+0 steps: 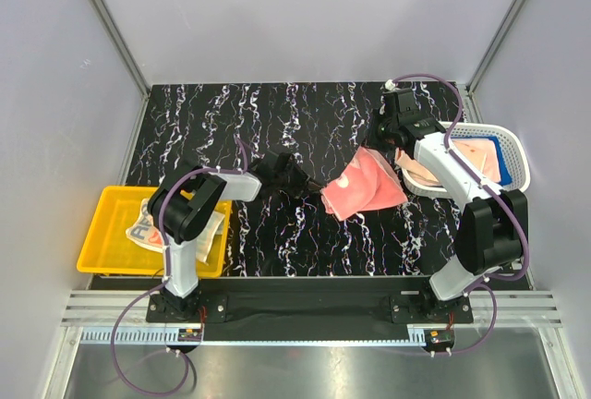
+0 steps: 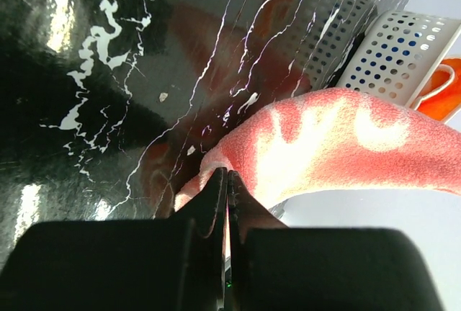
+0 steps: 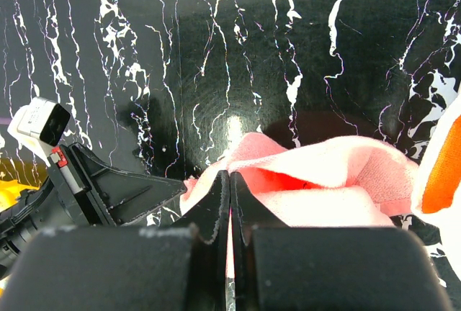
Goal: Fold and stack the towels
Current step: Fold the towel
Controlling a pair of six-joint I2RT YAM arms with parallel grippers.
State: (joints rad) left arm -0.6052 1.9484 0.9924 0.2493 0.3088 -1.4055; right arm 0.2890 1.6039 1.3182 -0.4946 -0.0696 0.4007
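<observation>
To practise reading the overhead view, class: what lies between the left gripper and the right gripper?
The salmon-pink towel fills that stretch, clearest in the top view; the left gripper pinches one corner, the right gripper its far end.

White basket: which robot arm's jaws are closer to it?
Right. The right jaws pinch the pink towel just beside the white basket; the left jaws grip the towel's opposite corner, farther off, mid-table.
</observation>
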